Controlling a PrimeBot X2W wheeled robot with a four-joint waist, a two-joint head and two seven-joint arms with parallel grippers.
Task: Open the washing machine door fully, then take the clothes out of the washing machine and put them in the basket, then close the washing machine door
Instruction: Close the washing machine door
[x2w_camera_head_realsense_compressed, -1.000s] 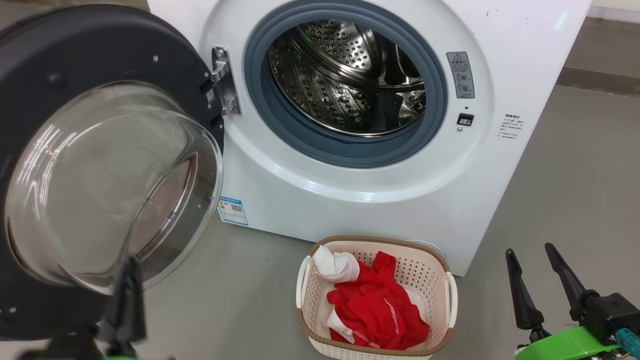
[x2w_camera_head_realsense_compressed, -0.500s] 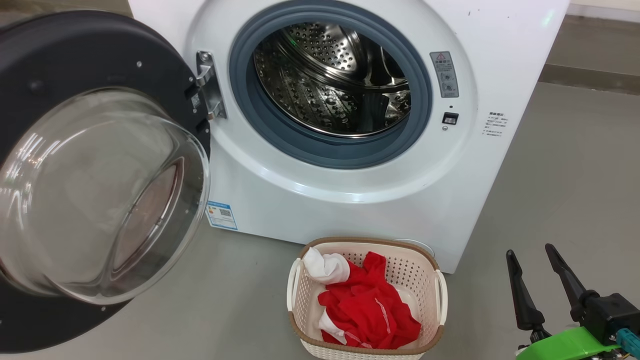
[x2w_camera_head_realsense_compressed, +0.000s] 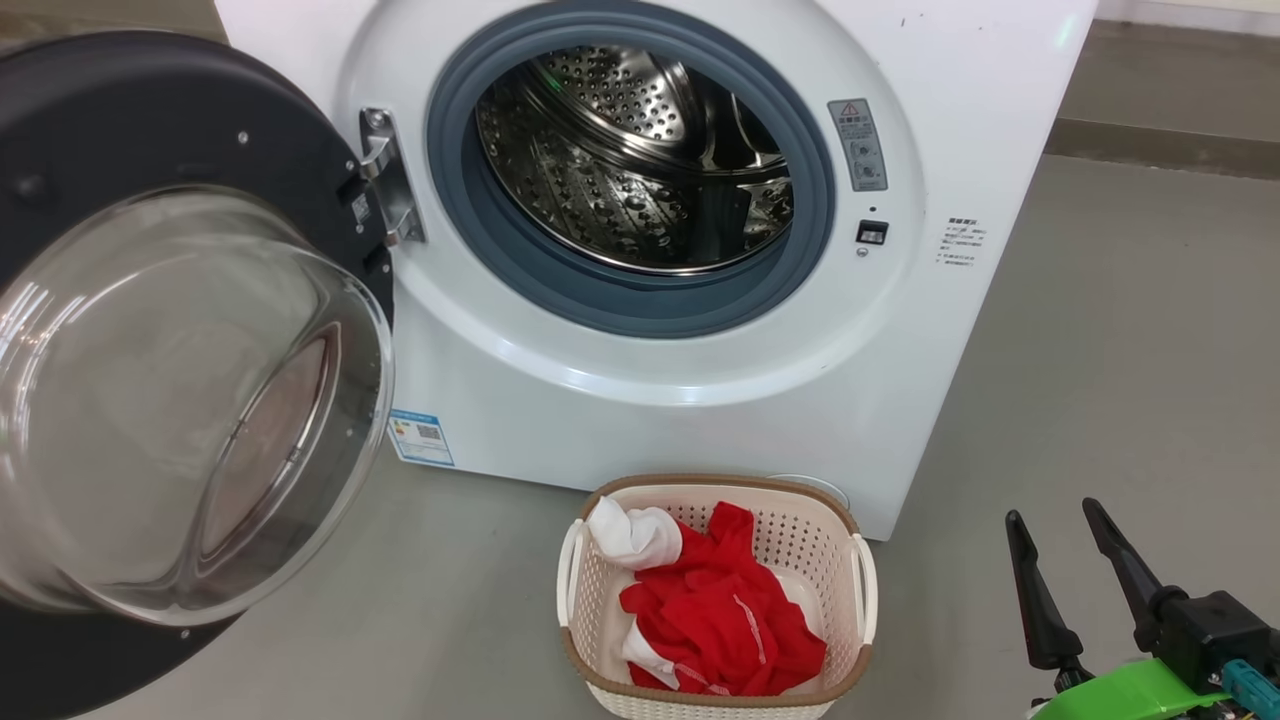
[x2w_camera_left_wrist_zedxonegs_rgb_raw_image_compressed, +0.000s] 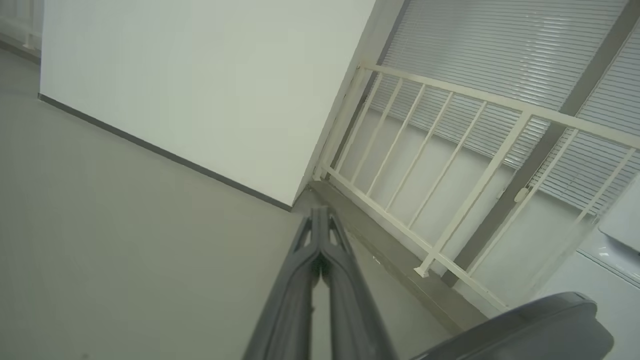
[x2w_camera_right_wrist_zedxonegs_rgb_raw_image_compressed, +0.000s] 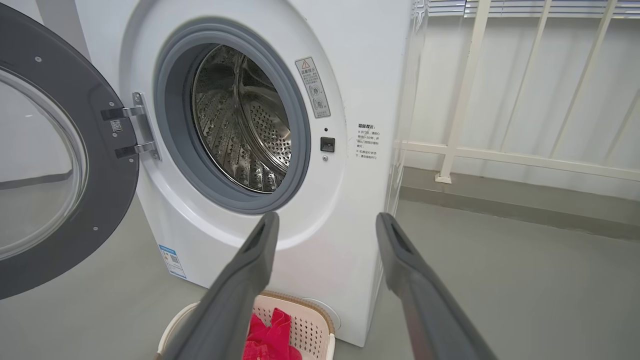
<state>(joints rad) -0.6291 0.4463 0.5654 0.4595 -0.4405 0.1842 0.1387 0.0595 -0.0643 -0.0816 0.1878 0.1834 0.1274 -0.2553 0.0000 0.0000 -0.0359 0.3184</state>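
Observation:
The white washing machine stands with its washing machine door swung wide to the left, glass bowl facing me. Its steel drum looks empty. On the floor before the machine sits the cream basket, with the red and white clothes heaped inside. My right gripper hovers open at the lower right, to the right of the basket, holding nothing. In the right wrist view the right gripper points at the washing machine, above the basket. My left gripper is shut and empty, aimed away at a wall corner.
Grey floor spreads to the right of the machine. A white railing with blinds behind runs along the wall there. The left wrist view shows a white wall, the railing and a dark rounded edge at the lower right.
The head camera has turned, so the whole scene has slid left. My left gripper, blurred in front of the door a second ago, has left the head view. The right gripper stays open.

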